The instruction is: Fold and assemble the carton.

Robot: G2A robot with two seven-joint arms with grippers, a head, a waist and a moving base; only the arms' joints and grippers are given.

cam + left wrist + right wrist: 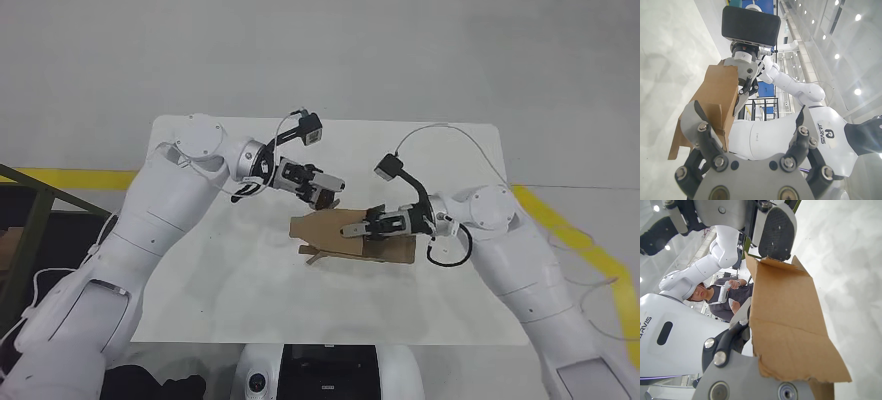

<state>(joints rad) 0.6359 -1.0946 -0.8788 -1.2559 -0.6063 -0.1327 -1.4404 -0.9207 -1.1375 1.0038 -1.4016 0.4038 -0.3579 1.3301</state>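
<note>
A brown cardboard carton (322, 232), partly opened, is held up above the white table (240, 290) between the two arms. My left gripper (330, 193) is at its far end, open wide. In the left wrist view one of the left fingers (694, 113) rests against the carton (715, 87) and the other stands free in the air. My right gripper (352, 229) comes in from the right, shut on a raised carton wall (787, 313). One right finger (743, 311) shows beside the wall; the wall hides the other. The left gripper's pad (776, 236) touches the wall's far edge.
The table has bare room in front of the carton and to its left. Its front edge (330, 344) is close to the robot. A dark frame (25, 200) stands on the floor off the table's left side.
</note>
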